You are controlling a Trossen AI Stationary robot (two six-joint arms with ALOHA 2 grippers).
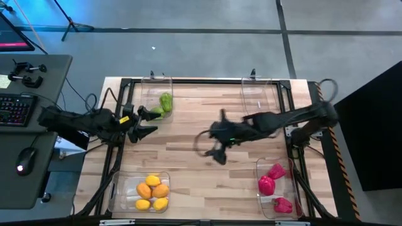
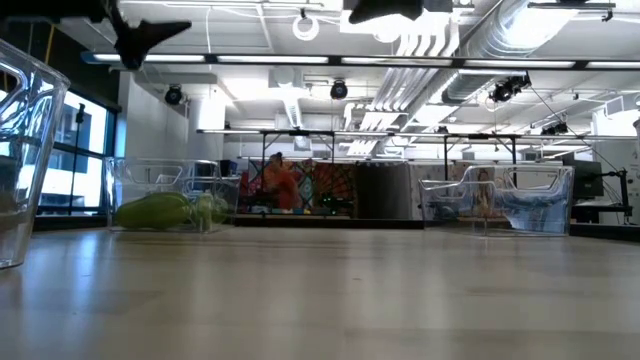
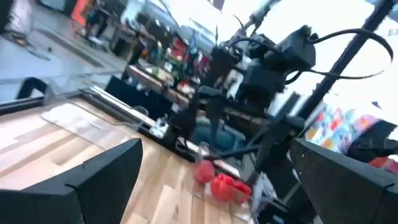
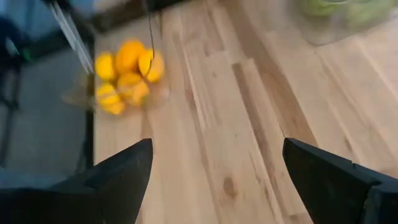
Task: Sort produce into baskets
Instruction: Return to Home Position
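Left gripper (image 1: pixel 146 123): fingers spread wide, nothing between them. It is raised above the light wooden slatted table (image 1: pixel 207 185), just beside the upper-left clear plastic rectangular bin (image 1: pixel 149 85) as the high view shows it. That bin holds the green toy produce pieces (image 1: pixel 164 102).

A small yellow tag (image 1: pixel 124 118) sits on the left arm; its writing is too small to read.

Right gripper (image 1: pixel 213 149): fingers also spread, empty, over mid-table and well apart from every bin.

Lower-left clear bin (image 1: pixel 118 188): yellow and orange toy produce pieces (image 1: pixel 152 190), clustered and touching.

Lower-right clear bin (image 1: pixel 259 172): magenta-red toy produce pieces (image 1: pixel 269 182), three by count.

Upper-right clear bin (image 1: pixel 246 94): stands at its corner of the table, near the right arm.
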